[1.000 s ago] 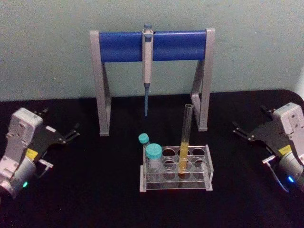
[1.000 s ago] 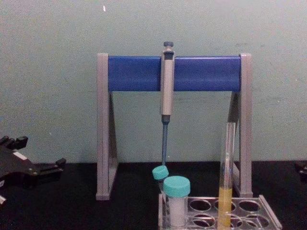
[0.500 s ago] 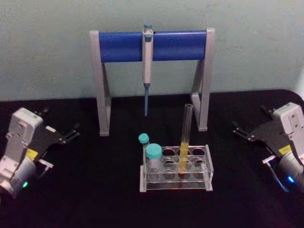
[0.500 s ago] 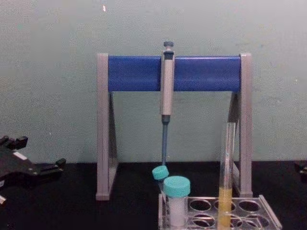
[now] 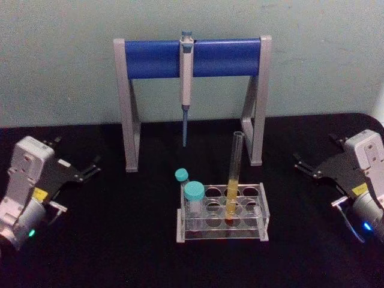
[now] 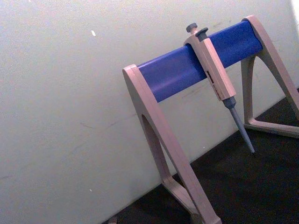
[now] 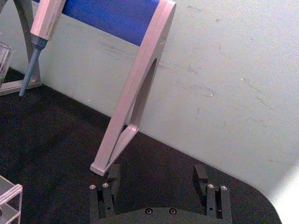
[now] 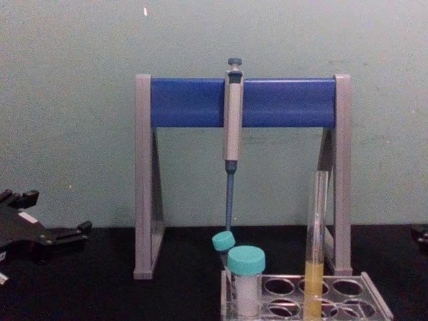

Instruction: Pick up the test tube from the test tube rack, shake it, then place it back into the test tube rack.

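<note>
The test tube (image 5: 234, 174) is a tall clear glass tube with yellow-orange liquid low down. It stands upright in the middle of the clear test tube rack (image 5: 261, 228) at the table's front centre. The chest view shows the tube (image 8: 315, 247) rising from the rack (image 8: 374, 304). My left gripper (image 5: 77, 153) rests open at the far left of the table, well away from the rack, and appears again in the chest view (image 8: 53, 212). My right gripper (image 5: 315, 150) rests open at the far right; its two black fingers stand wide apart with nothing between them (image 7: 156, 175).
Two short tubes with teal caps (image 5: 194, 193) stand at the rack's left end. Behind the rack stands a grey-and-blue pipette stand (image 5: 192, 58) with a pipette (image 5: 186, 84) hanging from its bar. A pale wall closes the back of the black table.
</note>
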Controlling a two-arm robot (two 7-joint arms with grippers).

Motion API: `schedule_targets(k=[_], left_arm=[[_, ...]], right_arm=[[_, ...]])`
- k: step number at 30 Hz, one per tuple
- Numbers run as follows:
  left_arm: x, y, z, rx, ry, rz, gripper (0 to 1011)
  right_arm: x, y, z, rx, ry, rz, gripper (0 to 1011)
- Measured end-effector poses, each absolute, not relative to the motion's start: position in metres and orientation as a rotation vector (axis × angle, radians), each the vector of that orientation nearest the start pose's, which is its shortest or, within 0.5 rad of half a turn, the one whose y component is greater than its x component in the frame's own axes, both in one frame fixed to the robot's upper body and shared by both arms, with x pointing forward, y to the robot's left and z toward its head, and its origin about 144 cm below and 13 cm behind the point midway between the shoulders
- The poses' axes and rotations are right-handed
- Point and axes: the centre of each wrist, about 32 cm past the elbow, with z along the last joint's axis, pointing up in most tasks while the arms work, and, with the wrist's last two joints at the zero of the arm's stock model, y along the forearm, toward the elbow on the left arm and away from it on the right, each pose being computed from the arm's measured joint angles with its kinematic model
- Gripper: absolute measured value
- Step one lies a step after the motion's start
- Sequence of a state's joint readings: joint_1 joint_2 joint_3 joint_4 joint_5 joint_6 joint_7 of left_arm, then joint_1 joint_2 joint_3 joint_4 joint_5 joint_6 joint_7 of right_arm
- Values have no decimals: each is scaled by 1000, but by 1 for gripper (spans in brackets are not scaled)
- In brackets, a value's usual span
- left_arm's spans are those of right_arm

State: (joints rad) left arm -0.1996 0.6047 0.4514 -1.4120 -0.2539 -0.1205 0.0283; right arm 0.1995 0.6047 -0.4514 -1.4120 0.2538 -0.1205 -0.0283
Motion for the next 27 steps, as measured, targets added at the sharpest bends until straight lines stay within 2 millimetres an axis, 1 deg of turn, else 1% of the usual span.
schedule_targets(k=[8, 17, 21, 27], left_arm=[[489, 310, 1140, 304, -285, 1248, 1010], [489, 310, 1140, 305, -285, 1248, 1010], [489, 310, 1140, 304, -285, 1248, 1010], [489, 310, 1140, 304, -285, 1248, 1010]], right_arm=[[484, -309, 1142, -295, -280, -1238, 1000], [470, -304, 1148, -263, -232, -1191, 1000], [463, -300, 1149, -236, -191, -1161, 1000], [459, -293, 1151, -185, -123, -1099, 1000]])
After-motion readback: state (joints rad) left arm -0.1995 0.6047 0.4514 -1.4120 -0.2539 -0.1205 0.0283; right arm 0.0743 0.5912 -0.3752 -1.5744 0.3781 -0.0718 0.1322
